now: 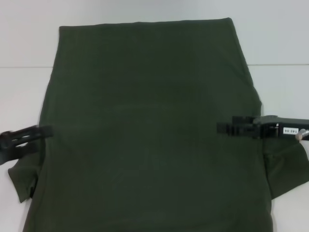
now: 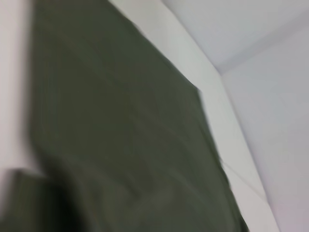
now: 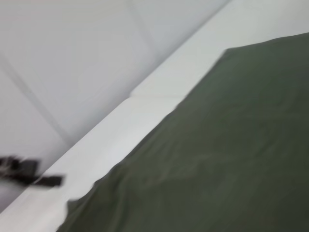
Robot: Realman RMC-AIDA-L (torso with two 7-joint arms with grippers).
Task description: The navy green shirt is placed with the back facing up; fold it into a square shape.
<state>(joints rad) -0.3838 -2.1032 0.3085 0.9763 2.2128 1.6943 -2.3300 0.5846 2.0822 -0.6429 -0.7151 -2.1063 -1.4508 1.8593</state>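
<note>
The shirt (image 1: 149,130) lies flat on the white table (image 1: 24,43), plain side up, its straight hem at the far edge and its body running down to the near edge of the head view, where the collar end is out of sight. It covers most of the surface between the two arms. At the left edge the left gripper (image 1: 46,131) sits low at the shirt's side seam, just above the left sleeve (image 1: 21,181), which juts out onto the table; its fingers blur into the dark cloth, but they are parted and have no fabric. Across the broad middle the cloth is smooth, with only faint ripples. At the right, the right gripper (image 1: 223,128) reaches in over the shirt's right margin, above the right sleeve (image 1: 289,166); its fingertips are wide apart and pinch no cloth. The shirt looks light, thin and limp: it will sag, drag and crease rather than hold a shape. Best taken by a pinch at the side edges near the sleeves, both sides together, and lifted evenly so the fold falls straight.
</note>
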